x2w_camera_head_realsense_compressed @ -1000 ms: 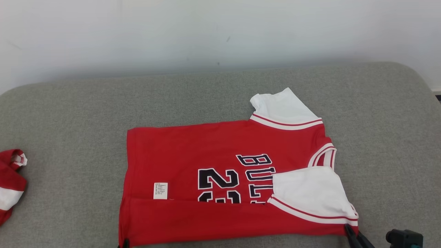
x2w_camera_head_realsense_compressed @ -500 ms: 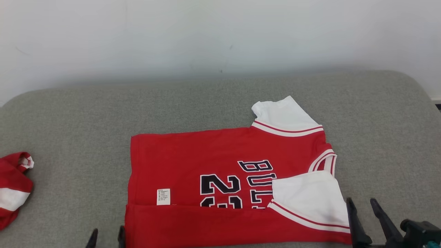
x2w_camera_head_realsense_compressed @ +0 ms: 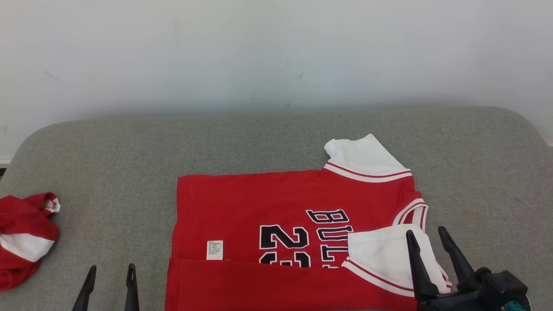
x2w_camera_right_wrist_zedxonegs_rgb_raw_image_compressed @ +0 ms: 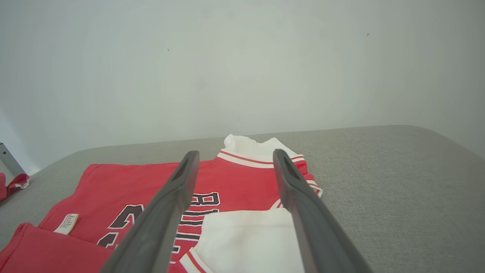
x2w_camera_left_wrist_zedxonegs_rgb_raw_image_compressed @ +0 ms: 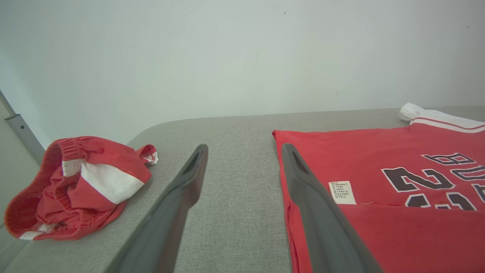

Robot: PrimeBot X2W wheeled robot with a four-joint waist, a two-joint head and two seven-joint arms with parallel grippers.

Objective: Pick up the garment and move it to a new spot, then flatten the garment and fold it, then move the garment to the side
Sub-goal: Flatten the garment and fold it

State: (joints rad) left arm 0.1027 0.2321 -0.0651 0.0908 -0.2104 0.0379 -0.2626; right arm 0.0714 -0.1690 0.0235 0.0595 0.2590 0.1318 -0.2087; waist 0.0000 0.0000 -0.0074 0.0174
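The red jersey (x2w_camera_head_realsense_compressed: 268,194) lies flat at centre-right of the grey cushion (x2w_camera_head_realsense_compressed: 108,147), its near edge folded up over the body. I have both grippers spread and empty: the left gripper (x2w_camera_head_realsense_compressed: 111,268) just off the hem, the right gripper (x2w_camera_head_realsense_compressed: 425,232) over the near sleeve (x2w_camera_head_realsense_compressed: 380,250), perhaps clear of it. Soft, light knit, it should drape limp; I would pinch the far hem corner and far sleeve (x2w_camera_head_realsense_compressed: 363,157). The collar points to the robot's right, long axis left to right.
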